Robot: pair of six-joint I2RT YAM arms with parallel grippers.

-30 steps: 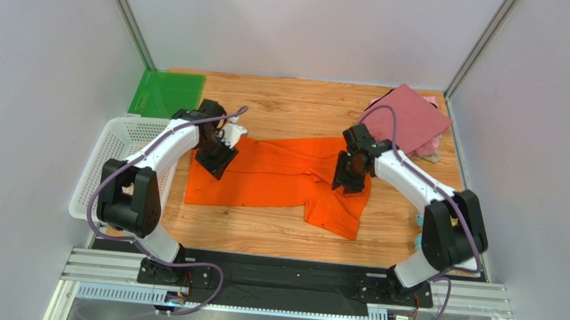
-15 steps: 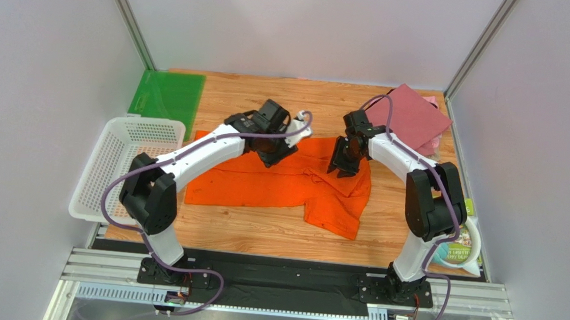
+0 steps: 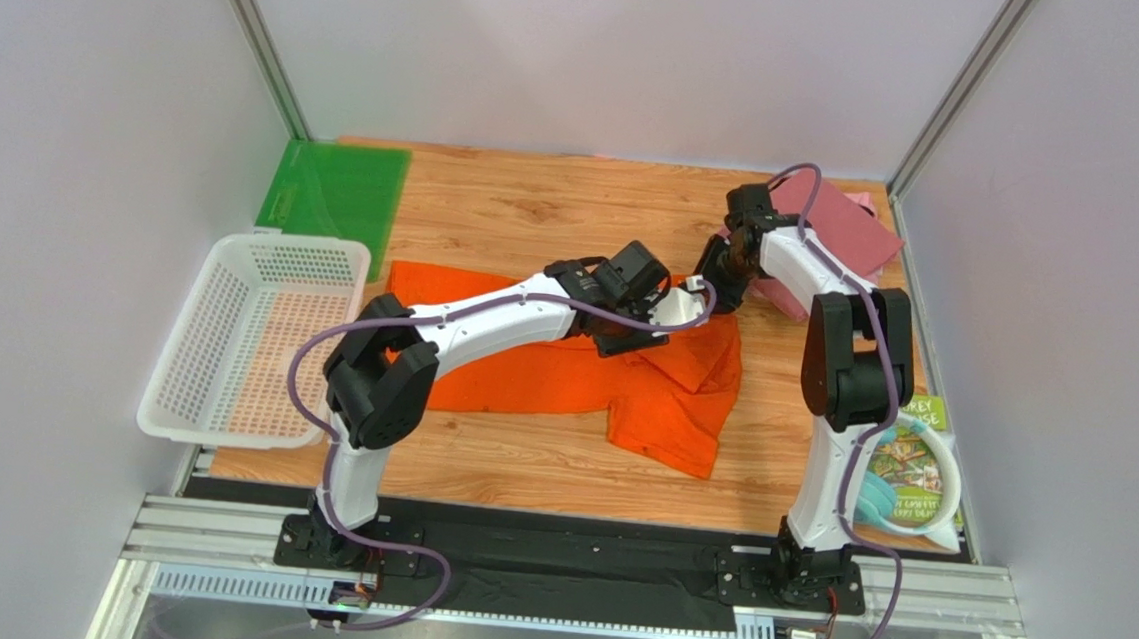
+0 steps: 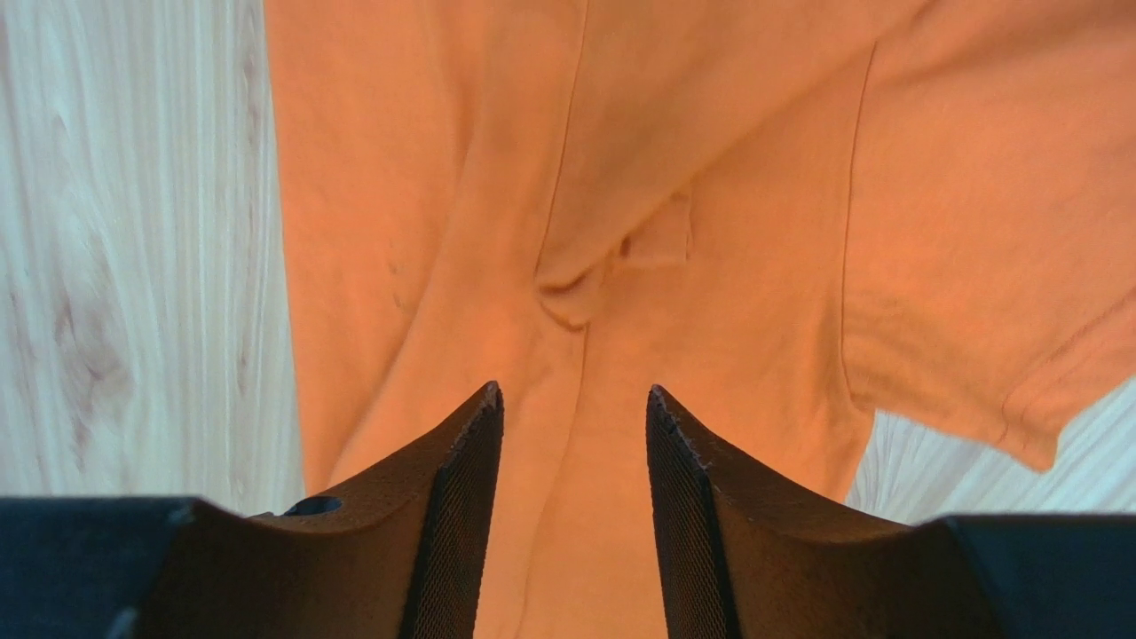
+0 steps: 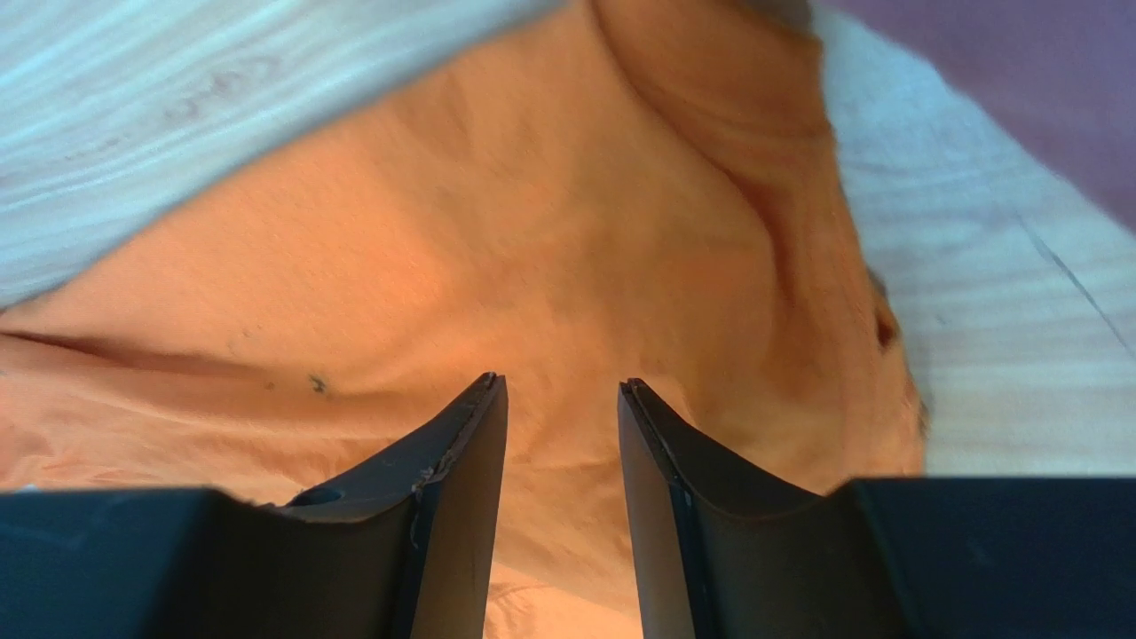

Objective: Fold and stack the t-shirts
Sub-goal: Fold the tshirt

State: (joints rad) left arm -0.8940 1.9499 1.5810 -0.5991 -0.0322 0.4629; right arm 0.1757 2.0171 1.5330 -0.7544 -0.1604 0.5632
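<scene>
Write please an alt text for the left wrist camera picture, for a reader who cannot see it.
An orange t-shirt lies rumpled on a pale wooden table and fills most of the picture. The left pincer looks down on it: its two dark fingers rise from the bottom edge, apart, with nothing between them.

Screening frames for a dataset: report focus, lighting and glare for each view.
Top external: sharp and evenly lit, only faint shadows, no strong glare. Left wrist: the orange t-shirt is crisp but washed pale; the near fingers are slightly soft. Right wrist: same overexposed look, the table bleached bluish-white, cloth creases readable.
</scene>
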